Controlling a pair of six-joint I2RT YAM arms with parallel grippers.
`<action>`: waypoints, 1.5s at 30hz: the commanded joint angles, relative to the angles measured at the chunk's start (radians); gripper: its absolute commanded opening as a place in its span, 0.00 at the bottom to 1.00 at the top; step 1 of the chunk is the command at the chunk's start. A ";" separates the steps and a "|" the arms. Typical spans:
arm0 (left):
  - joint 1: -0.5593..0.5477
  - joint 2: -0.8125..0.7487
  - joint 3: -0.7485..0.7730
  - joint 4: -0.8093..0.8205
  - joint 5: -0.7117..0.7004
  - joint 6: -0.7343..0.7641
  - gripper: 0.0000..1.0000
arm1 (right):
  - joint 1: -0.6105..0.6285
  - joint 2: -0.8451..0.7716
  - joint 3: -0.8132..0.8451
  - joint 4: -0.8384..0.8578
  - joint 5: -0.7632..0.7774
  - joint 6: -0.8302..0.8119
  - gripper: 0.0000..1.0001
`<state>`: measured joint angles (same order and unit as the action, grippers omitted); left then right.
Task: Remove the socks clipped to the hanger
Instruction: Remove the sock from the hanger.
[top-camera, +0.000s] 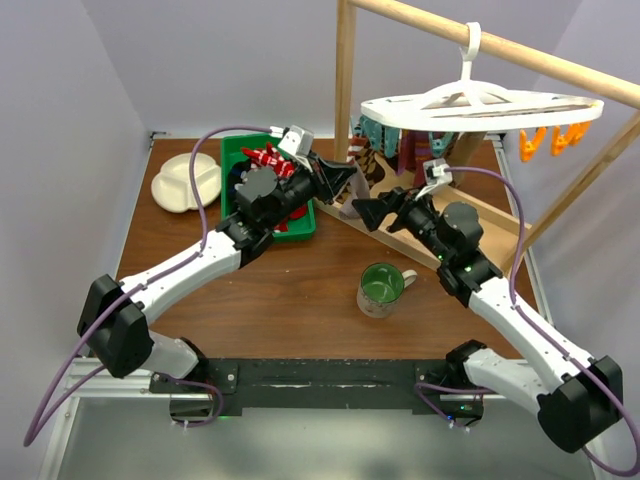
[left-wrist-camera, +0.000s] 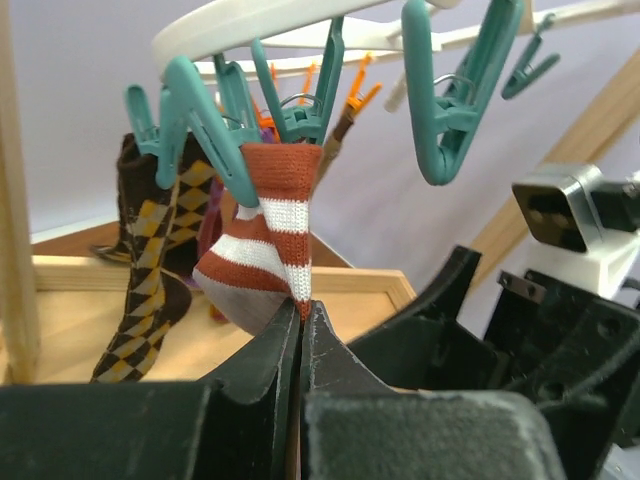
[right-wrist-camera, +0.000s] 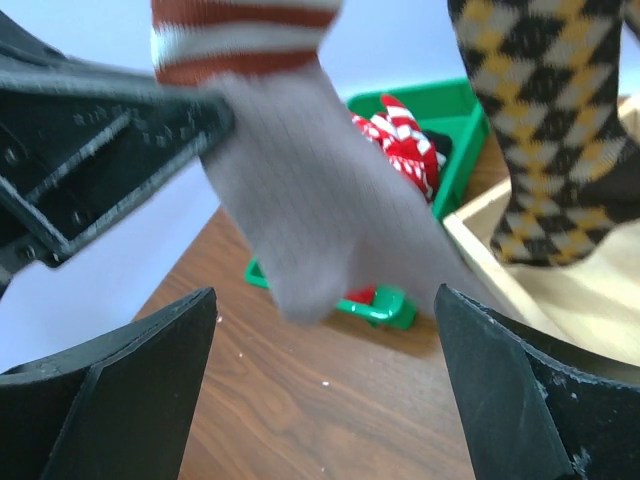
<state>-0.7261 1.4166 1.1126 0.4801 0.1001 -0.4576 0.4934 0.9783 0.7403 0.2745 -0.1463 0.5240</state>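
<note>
Left tool (left-wrist-camera: 300, 322) pinches striped sock (left-wrist-camera: 265, 250), toe tip hanging free; right tool (right-wrist-camera: 325, 297) spread.

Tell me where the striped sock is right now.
In the left wrist view, the striped sock hangs centre-frame from a teal clip on the white hanger, right of the checkered sock, its middle pinched by the left end effector.

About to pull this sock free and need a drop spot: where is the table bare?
Bare wood lies either side of the left arm: toward the mug and toward the plate. It is crowded under the hanger, where the left gripper, right gripper, hanging socks, tray and green bin bunch together.
</note>
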 joint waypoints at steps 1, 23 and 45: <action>-0.007 -0.036 -0.007 -0.001 0.119 -0.015 0.00 | -0.055 -0.004 -0.002 0.144 -0.140 0.034 0.95; -0.009 0.005 0.010 0.071 0.357 -0.049 0.00 | -0.216 0.215 0.034 0.517 -0.544 0.094 0.92; -0.007 0.064 0.006 0.109 0.194 -0.118 0.21 | -0.194 0.109 0.002 0.217 -0.277 0.025 0.00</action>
<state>-0.7273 1.4944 1.1061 0.5560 0.3347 -0.5510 0.2867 1.1084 0.7242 0.5491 -0.5076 0.5804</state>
